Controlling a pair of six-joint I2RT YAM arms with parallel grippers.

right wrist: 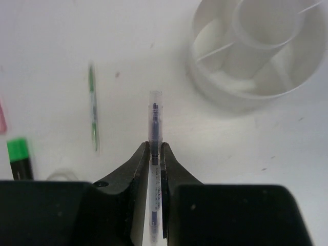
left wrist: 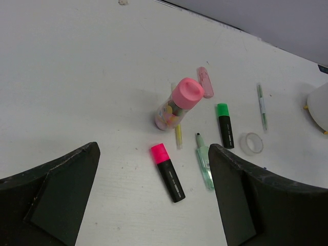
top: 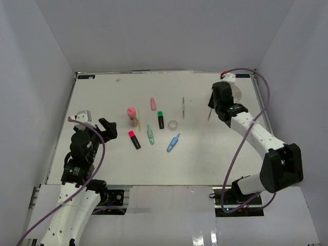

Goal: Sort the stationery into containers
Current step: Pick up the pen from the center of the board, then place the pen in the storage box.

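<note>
Between the closed fingers of the right gripper (right wrist: pixel 155 154) a thin clear pen (right wrist: pixel 155 110) is being pinched, its tip pointing forward. The white tub (right wrist: pixel 225 97) is waiting ahead, to the right of the fingers. With such a small grip, the pen is risking to swivel or slip and miss its compartment. The left gripper (top: pixel 96 121) is standing wide open, empty.
</note>
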